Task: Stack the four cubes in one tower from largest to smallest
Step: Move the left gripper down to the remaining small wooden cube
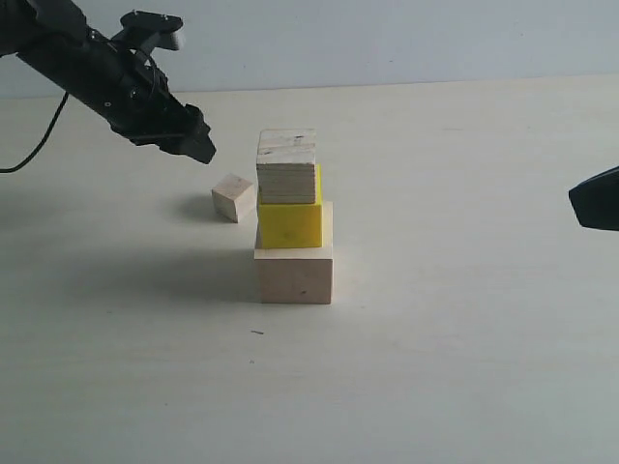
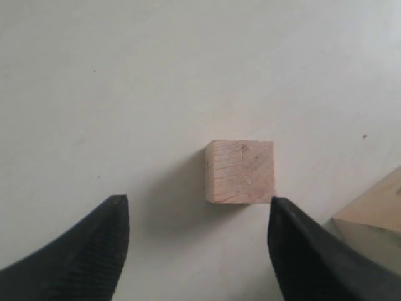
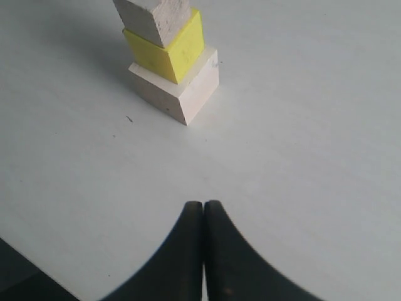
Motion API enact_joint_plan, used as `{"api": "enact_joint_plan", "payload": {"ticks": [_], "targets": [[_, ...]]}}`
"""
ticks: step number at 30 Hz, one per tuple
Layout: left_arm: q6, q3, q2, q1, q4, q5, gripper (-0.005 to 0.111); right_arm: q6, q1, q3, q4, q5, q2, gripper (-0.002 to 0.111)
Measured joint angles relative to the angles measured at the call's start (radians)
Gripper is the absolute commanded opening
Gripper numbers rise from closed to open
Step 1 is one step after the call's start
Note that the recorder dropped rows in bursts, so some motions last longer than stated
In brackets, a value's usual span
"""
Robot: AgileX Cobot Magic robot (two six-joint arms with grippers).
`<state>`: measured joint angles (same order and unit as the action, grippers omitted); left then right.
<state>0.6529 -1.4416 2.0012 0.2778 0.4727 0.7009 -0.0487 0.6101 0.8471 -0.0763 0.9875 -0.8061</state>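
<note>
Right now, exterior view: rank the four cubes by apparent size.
1. large pale wooden cube
2. yellow cube
3. plywood cube, only slightly narrower than the yellow one, so a close call
4. small pale wooden cube, clearly smallest, though it sits a little farther back

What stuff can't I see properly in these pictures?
- Exterior view: the right gripper is cut off by the picture's edge, so only its fingertips show there.
- Right wrist view: the top of the plywood cube is cut off by the picture's edge.
- Left wrist view: only a blurry corner of the tower shows at the edge, so you can't tell which cube it is.
</note>
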Motion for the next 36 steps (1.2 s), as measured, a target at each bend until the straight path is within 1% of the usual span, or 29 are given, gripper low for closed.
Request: {"api": "enact_joint_plan", "payload": {"ticks": [8,14,21,36], "targets": [[0.0,0.0,0.009,0.0,0.025,-0.001,0.063,0.0,0.0,0.0,0.0,0.0,0.0,0.0],[0.0,0.0,0.067,0.0,0.091,-0.001,0.063,0.0,0.0,0.0,-0.002,0.0,0.0,0.0],[0.0,0.0,0.106,0.0,0.124,-0.006,0.063,-0.002,0.0,0.0,-0.002,0.0,0.0,0.0],[0.0,0.0,0.145,0.0,0.128,-0.118,0.062,-0.004,0.0,0.0,-0.002,0.0,0.0,0.0]]}}
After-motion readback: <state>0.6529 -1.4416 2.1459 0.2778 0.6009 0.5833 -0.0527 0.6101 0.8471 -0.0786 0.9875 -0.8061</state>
